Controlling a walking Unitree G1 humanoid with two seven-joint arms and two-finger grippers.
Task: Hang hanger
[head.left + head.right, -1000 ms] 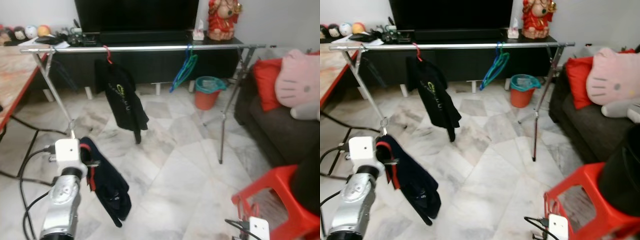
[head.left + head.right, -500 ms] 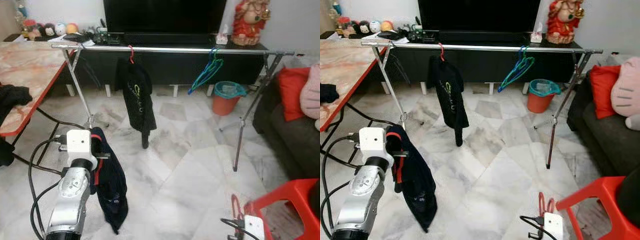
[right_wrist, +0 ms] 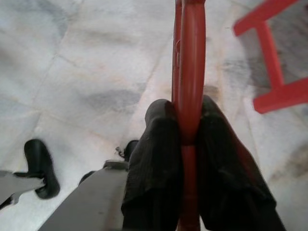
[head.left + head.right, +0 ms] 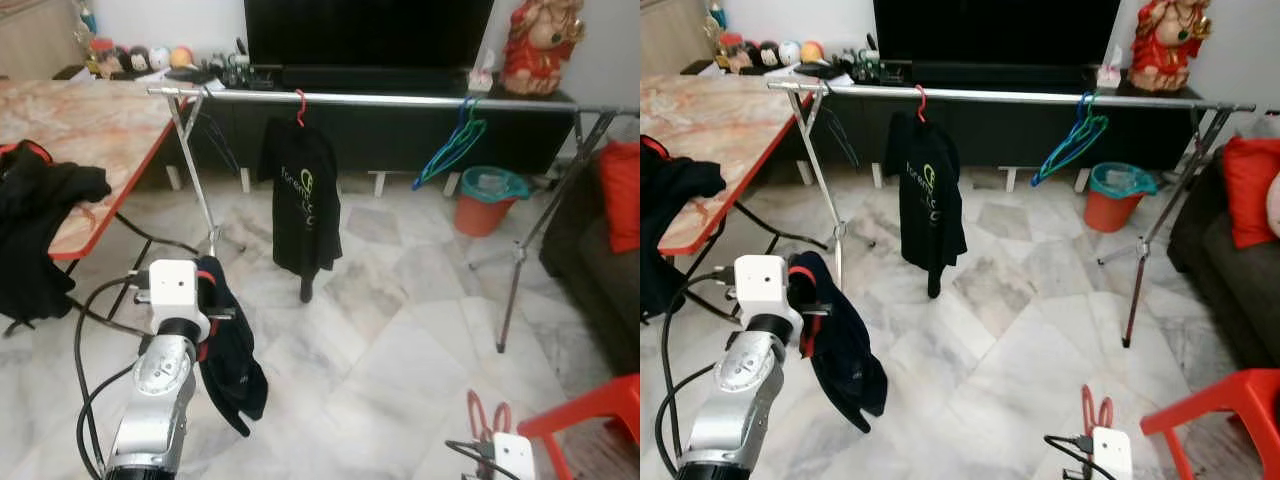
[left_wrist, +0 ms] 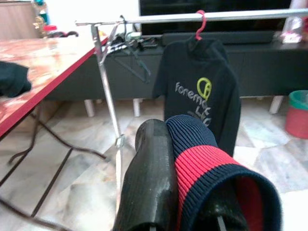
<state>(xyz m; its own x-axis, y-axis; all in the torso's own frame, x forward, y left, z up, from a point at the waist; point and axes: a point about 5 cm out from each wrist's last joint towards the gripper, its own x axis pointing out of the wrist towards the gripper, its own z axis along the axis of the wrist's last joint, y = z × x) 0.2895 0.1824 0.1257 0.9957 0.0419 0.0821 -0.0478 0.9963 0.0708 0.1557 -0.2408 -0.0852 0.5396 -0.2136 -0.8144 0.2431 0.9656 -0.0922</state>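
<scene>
A long silver clothes rail [image 4: 400, 100] is spanning the room on crossed legs, standing on the marble floor [image 4: 400, 330] in front of a dark TV cabinet [image 4: 400, 150]. Along the room's left side a marble-topped bench [image 4: 80, 130] with a red edge is carrying a heap of dark clothes [image 4: 40, 220] that is spilling over its near edge. A dark sofa with a red cushion [image 4: 625, 195] is sitting at the right.

On the rail, a black T-shirt [image 4: 303, 205] with a yellow logo is hanging from a red hook near the left end, and a bunch of blue and green empty hangers [image 4: 450, 155] is dangling further right, well apart from it. An orange bin [image 4: 487, 197] is standing behind the rail, and a red plastic stool [image 4: 1215, 415] is sitting at the lower right.

The left gripper [image 5: 187, 192] is raised before the rail's left leg, its jaws pinching the red-and-navy collar of a dark garment [image 4: 230, 355] that is drooping toward the floor. The right gripper [image 3: 185, 163] is low near the stool, jaws pressed onto a red hanger [image 3: 190, 72], which is pointing up and away over the floor.
</scene>
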